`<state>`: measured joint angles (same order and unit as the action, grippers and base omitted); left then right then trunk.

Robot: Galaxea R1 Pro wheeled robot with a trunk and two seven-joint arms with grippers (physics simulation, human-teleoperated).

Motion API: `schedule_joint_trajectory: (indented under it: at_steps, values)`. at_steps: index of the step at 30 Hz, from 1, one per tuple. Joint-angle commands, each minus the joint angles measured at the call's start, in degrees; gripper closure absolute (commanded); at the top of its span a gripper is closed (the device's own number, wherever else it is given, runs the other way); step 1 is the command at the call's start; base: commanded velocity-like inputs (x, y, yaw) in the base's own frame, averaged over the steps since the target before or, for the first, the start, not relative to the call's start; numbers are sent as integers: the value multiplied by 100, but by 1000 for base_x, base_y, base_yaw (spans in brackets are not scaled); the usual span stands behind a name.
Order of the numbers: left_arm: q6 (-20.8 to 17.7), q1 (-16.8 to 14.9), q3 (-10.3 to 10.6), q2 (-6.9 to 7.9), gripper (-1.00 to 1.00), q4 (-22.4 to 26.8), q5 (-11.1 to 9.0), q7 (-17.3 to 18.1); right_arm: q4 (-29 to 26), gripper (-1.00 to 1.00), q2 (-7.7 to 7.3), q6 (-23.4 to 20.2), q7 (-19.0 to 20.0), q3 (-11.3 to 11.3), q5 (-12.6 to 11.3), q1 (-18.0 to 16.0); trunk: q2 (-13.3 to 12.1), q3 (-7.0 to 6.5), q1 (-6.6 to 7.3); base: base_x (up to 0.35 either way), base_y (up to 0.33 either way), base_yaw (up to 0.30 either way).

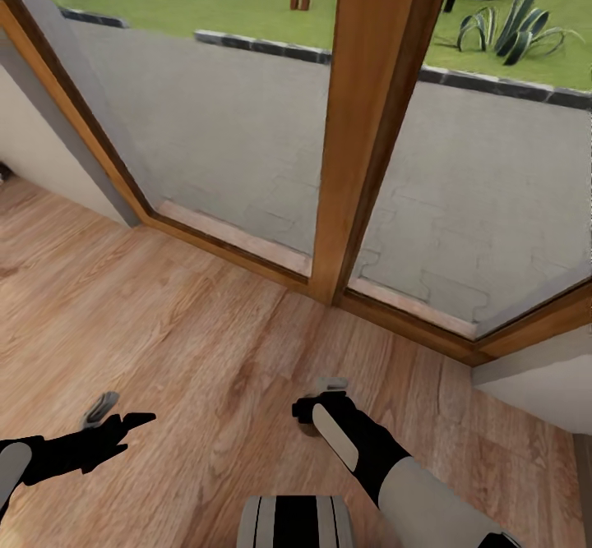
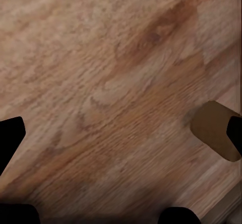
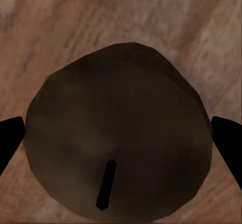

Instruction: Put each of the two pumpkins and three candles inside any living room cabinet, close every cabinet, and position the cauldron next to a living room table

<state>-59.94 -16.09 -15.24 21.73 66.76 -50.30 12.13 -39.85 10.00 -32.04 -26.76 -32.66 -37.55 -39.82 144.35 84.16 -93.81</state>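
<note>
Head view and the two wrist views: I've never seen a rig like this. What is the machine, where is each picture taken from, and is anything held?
This is a simulated wheeled robot with two arms. The large picture comes from its head camera, looking down at its left gripper and right gripper over a wooden floor. Ahead is a wood-framed window onto a paved patio and lawn. The other two pictures come from cameras near each gripper. The right one shows a round candle with a dark wick spanning the gap between the black fingers, apparently held. The left one shows bare floor between fingers spread apart.
</note>
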Motion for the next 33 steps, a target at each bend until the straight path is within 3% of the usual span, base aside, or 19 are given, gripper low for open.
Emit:
schedule_joint_trajectory:
  at_steps: [1, 7, 19, 22, 25, 29, 33]
  values:
    - [0, 1, -4, 3, -100, 3, 2, 0, 13, 100, 0, -26, 59, 5, 28, 1, -2, -23, 2, 0, 0, 0]
    - [0, -7, -6, 7, -100, -20, 2, -8, -91, 100, 0, -43, 368, 25, 22, 1, -10, -156, 18, 0, 0, 0]
    - [39, -37, -24, 35, -100, -131, 58, -92, -367, 100, 0, -146, 358, 37, 36, 48, -26, -422, 49, 0, 0, 0]
    - [49, -41, -81, 53, -100, -142, 75, -322, -939, 100, 0, -384, 336, 46, 30, 95, -30, -488, 56, 0, 0, 0]
    - [52, -43, -309, 49, -100, -145, 75, -772, -1302, 100, 0, -571, 230, 46, 23, 105, -34, -554, 64, 0, 0, 36]
    - [58, -43, -429, 43, -100, -145, 74, -1141, -1385, 100, 0, -658, 189, 44, 16, 102, -39, -638, 74, 0, 0, 213]
    - [67, -43, -447, 42, -100, -145, 85, -1239, -1377, 100, 0, -744, 182, 48, 15, 91, -44, -711, 85, 0, 0, 257]
